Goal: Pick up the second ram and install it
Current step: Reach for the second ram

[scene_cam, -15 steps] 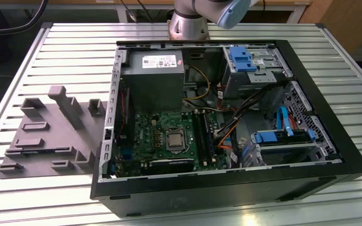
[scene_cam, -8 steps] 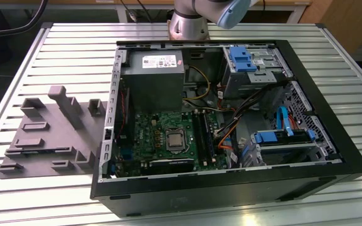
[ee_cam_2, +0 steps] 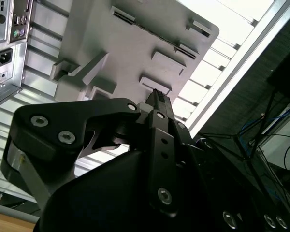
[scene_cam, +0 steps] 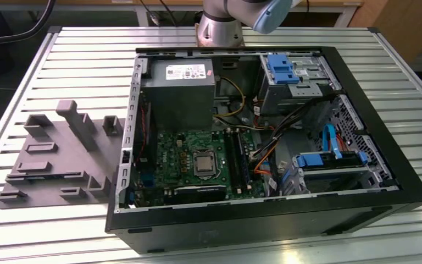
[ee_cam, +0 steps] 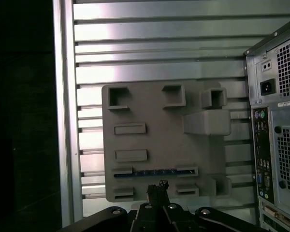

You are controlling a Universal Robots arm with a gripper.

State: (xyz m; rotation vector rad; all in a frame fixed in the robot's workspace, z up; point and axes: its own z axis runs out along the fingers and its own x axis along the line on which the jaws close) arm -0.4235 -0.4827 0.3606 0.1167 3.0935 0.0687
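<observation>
One long, thin, dark memory stick with a bluish row of chips, the second ram (ee_cam: pixel 152 172), lies on edge in the moulded grey plastic holder tray (ee_cam: pixel 164 140), bridging two low grey blocks on the side of the tray nearest the arm's tool. The black two-finger gripper (ee_cam: pixel 158 184) hovers above that side of the tray, apart from the stick. In both wrist views its fingertips look pressed together with nothing between them. By that reading the task is at its very start: the stick is not yet grasped or lifted, and both the carry to the computer and the seating in a slot are left to do. In the exterior view the tray sits in the lower part of the exterior view's left on the slatted aluminium table (scene_cam: pixel 72 66), just beside the open black computer case (scene_cam: pixel 270 220). The green motherboard (scene_cam: pixel 171 159) lies in the lower middle of the frame, with long black slots (scene_cam: pixel 237 159) along its edge toward the exterior view's right. Whether a first stick already stands in one of them I cannot tell. A white label (scene_cam: pixel 187 70) on the grey power supply box (scene_cam: pixel 182 102) near the upper middle carries print too small to make out, as does a pale sticker (ee_cam: pixel 287 104) on the case's rear panel.
</observation>
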